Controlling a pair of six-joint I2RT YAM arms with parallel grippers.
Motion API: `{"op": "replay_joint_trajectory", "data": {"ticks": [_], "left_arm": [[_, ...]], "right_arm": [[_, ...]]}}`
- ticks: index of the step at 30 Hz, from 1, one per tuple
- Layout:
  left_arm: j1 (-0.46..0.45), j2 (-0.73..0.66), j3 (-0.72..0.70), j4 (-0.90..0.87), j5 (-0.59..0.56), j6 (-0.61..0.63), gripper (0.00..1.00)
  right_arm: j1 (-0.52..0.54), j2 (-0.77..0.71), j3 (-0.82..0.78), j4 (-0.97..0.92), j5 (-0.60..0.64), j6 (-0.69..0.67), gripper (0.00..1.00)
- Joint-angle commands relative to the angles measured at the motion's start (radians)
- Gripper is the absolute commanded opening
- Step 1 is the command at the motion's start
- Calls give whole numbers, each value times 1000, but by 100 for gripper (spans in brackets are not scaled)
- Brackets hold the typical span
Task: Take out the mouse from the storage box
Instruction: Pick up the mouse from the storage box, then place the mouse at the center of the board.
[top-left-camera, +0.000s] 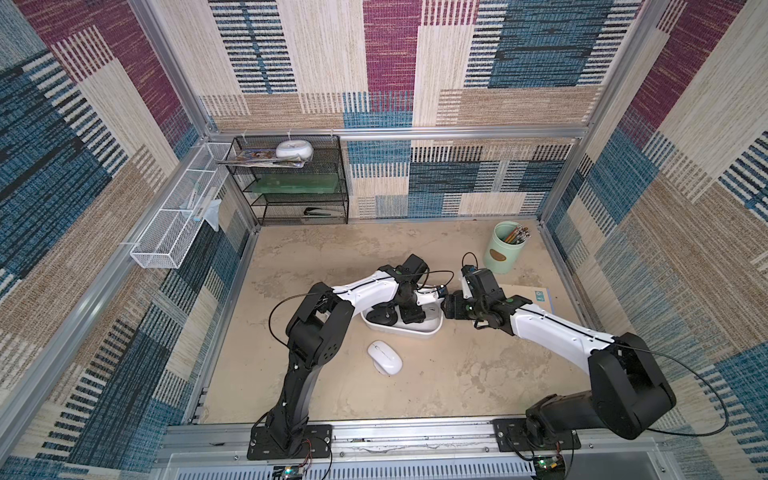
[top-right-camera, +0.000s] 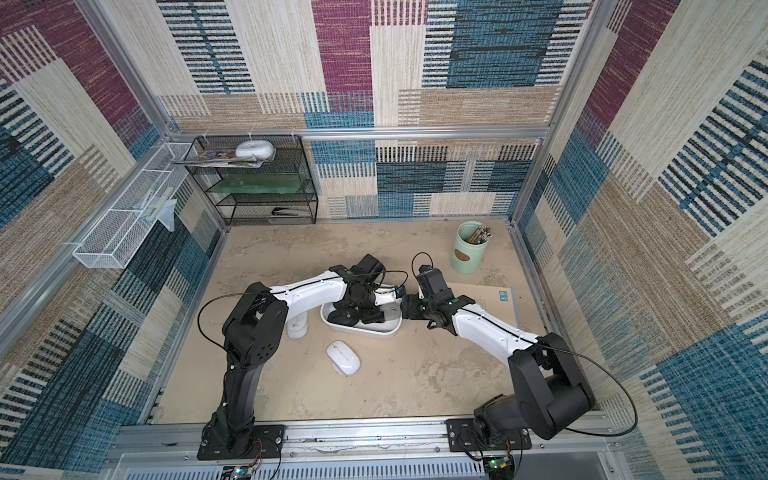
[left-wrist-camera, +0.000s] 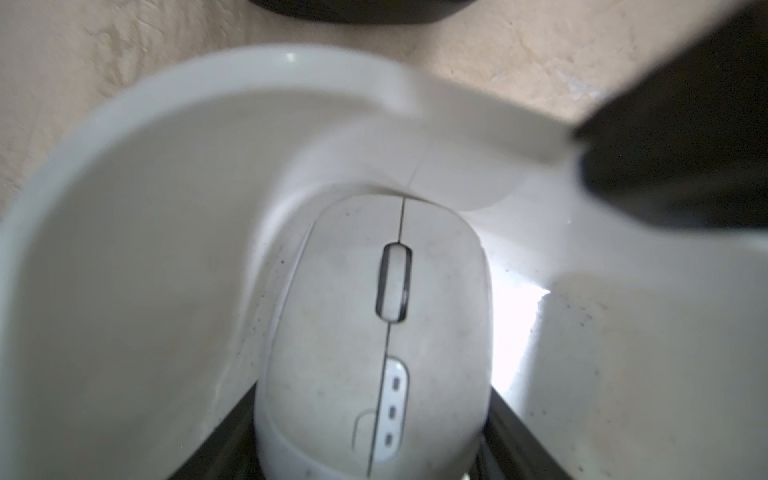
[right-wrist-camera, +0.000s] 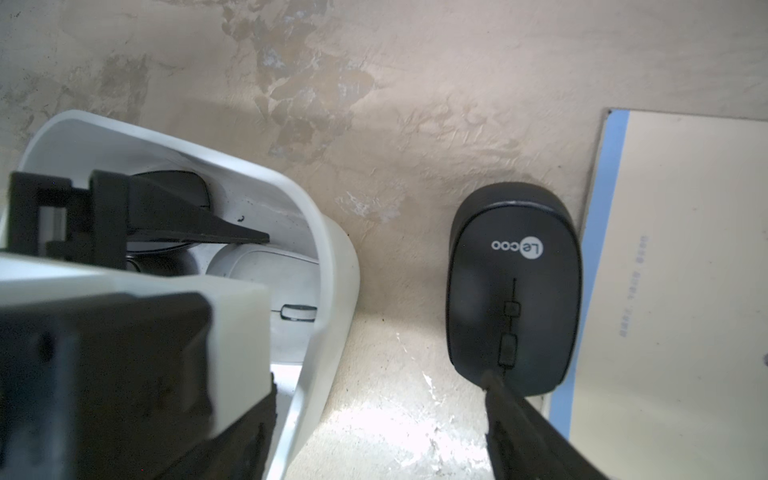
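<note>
The white storage box (top-left-camera: 415, 330) (top-right-camera: 374, 330) stands mid-table in both top views. A white mouse (left-wrist-camera: 374, 311) lies in its right end, and a black mouse (top-left-camera: 380, 318) in its left end. My left gripper (left-wrist-camera: 372, 399) reaches down into the box (left-wrist-camera: 124, 208), with its black fingers pressed on both sides of the white mouse. My right gripper (right-wrist-camera: 379, 376) hangs open at the box's right end, straddling the wall (right-wrist-camera: 328, 249) without touching it. The same white mouse (right-wrist-camera: 266, 266) shows under the left gripper's finger (right-wrist-camera: 187, 224).
Another white mouse (top-left-camera: 384, 357) lies on the table in front of the box. A black Lecoo mouse (right-wrist-camera: 513, 286) lies just right of the box, beside a beige mat (right-wrist-camera: 685, 291). A mint pencil cup (top-left-camera: 505, 249) stands at the back right, a black mesh shelf (top-left-camera: 299, 183) at the back left.
</note>
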Motion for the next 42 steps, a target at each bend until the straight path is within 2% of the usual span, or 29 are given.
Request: {"op": "replay_joint_trajectory", "data": {"ticks": [1,8,19,25,36,42], "left_arm": [[-6,-47,-26,62,-7,-24,56],[-8,-176,-95,132,-76,-106,53],[-36,-376,-197,173,-177,-448,52],[-73,-486,-251,106,-278,-656,49],[-106,-829,-544,-52,-544,-946,50],[-103,-924,-672,-152,-621,-1098,50]], "right_arm": [[0,-4,3,4,4,4,81],[1,-15,-6,4,6,5,81],[1,-13,-13,15,-1,12,81],[2,-20,-22,16,-2,14,81],[22,-30,-1,-5,4,12,81],[35,-39,15,-26,33,12,81]]}}
